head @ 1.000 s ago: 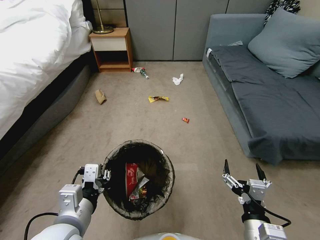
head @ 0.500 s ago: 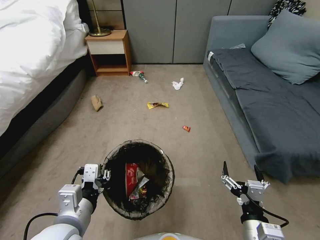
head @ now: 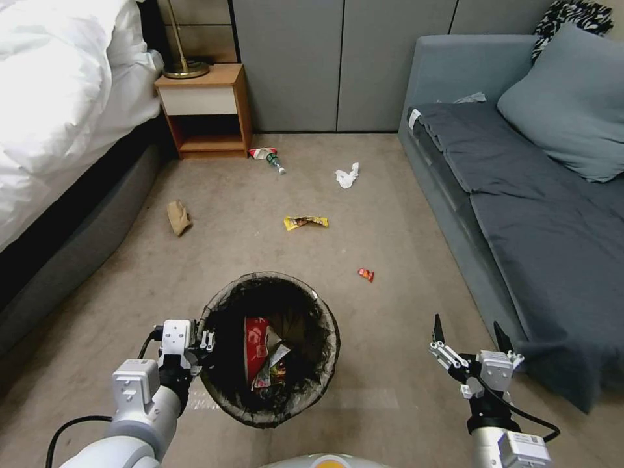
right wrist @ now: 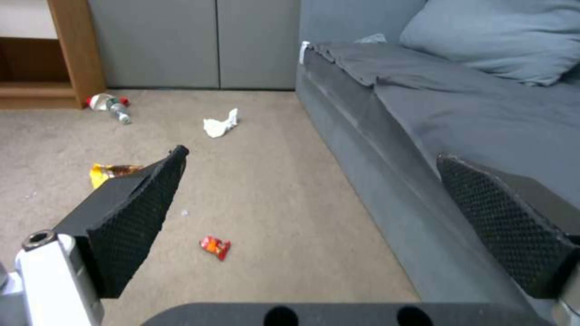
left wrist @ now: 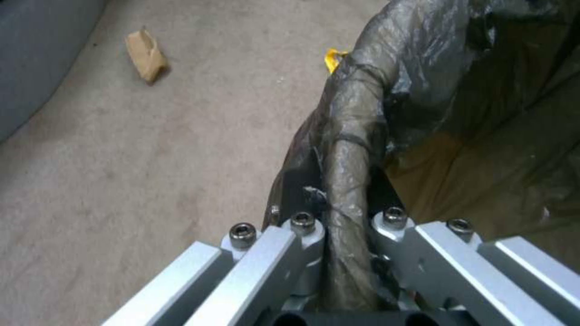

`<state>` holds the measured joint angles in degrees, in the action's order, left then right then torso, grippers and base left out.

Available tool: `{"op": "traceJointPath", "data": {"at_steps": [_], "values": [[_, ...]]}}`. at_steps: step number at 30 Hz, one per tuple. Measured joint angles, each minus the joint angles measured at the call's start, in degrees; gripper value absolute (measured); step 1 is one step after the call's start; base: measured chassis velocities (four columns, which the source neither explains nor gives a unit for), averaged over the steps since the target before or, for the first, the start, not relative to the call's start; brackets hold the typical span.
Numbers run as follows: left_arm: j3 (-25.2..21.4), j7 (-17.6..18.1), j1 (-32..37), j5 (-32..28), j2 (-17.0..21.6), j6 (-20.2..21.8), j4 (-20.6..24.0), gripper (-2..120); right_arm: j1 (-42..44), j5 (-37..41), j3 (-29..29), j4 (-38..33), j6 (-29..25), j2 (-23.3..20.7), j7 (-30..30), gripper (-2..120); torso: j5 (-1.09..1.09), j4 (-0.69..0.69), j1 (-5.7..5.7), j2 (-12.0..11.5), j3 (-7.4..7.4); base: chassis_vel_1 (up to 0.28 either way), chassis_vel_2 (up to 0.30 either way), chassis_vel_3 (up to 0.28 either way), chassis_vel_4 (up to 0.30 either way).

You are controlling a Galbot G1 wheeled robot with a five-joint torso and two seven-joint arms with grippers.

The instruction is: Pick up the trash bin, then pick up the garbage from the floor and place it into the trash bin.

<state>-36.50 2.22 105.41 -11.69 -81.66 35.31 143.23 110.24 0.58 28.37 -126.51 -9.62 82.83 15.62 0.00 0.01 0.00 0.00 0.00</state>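
Observation:
The trash bin (head: 270,279), a round bucket lined with a dark bag, hangs low in front of me with red packets inside. My left gripper (head: 207,339) is shut on its near-left rim; up close the bag-covered rim (left wrist: 349,149) sits pinched between its fingers. Garbage lies on the carpet ahead: a red packet (head: 366,274) nearest, a yellow wrapper (head: 305,222), a white tissue (head: 347,176), a small bottle (head: 270,158) and a brown paper bag (head: 178,217). My right gripper (head: 469,331) stands open and holds nothing, short of the red packet (right wrist: 215,246).
A bed (head: 58,97) with a white duvet runs along the left. A wooden nightstand (head: 201,104) stands at the back left. A grey sofa (head: 520,195) fills the right side, its corner close to my right gripper. Open carpet lies between them.
The whole view has shifted: the camera has moved forward, so the litter, sofa and nightstand sit nearer. Both grippers and the held bin keep their places in the view.

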Motion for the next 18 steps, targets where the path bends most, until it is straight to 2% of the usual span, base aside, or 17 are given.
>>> {"op": "traceJointPath", "data": {"at_steps": [18], "values": [[-0.1,0.02,-0.36,0.0,-0.34,0.06,0.0,1,-0.3,-0.17,-0.48,0.27,-0.09,0.13,0.0,100,0.0,-0.01,0.0,0.0,0.0,-0.156,0.164,0.163,-0.159]]}}
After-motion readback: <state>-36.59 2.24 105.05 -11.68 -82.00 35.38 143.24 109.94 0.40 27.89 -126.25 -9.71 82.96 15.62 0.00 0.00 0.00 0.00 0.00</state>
